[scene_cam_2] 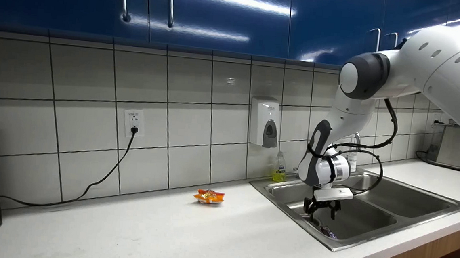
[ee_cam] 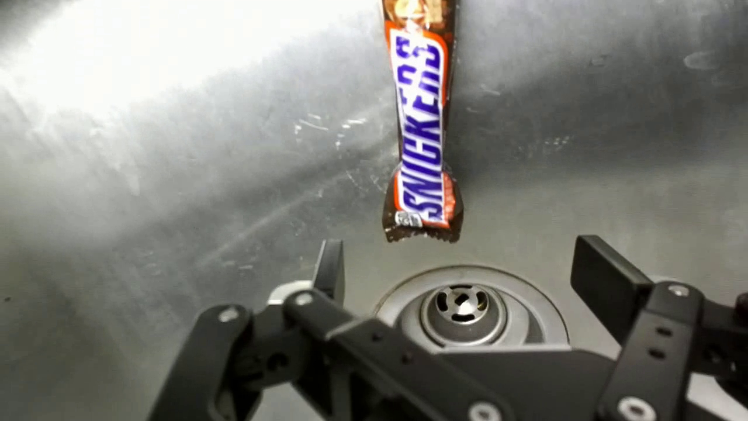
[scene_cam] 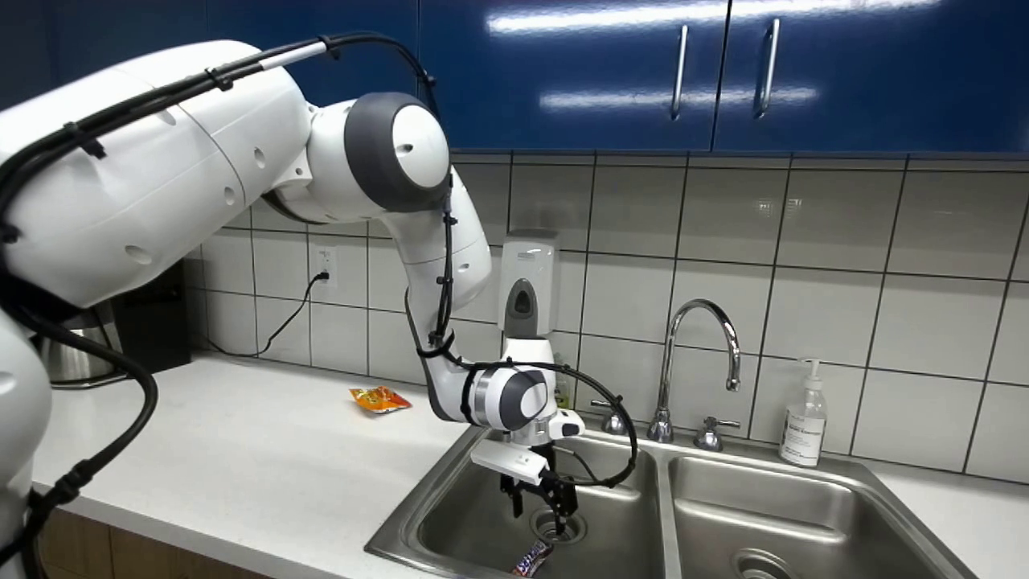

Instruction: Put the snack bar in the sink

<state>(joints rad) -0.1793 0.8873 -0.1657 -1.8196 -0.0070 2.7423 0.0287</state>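
The snack bar [ee_cam: 421,128], in a brown Snickers wrapper, lies in a basin of the steel sink [scene_cam: 666,515]. It also shows in both exterior views [scene_cam: 532,559] [scene_cam_2: 328,232], near the drain [ee_cam: 461,307]. My gripper [ee_cam: 459,263] is open, with nothing between its fingers. It is above the drain, and the bar's near end lies just beyond the fingertips in the wrist view, apart from them. In both exterior views the gripper [scene_cam: 539,519] [scene_cam_2: 322,215] hangs down over that basin. The bar's far end is cut off in the wrist view.
An orange snack packet [scene_cam: 380,400] lies on the white counter [scene_cam: 241,450] beside the sink. A faucet [scene_cam: 666,378] and a pump bottle [scene_cam: 804,426] stand behind the sink. A soap dispenser [scene_cam_2: 263,121] is on the wall above a yellow soap bottle [scene_cam_2: 279,171].
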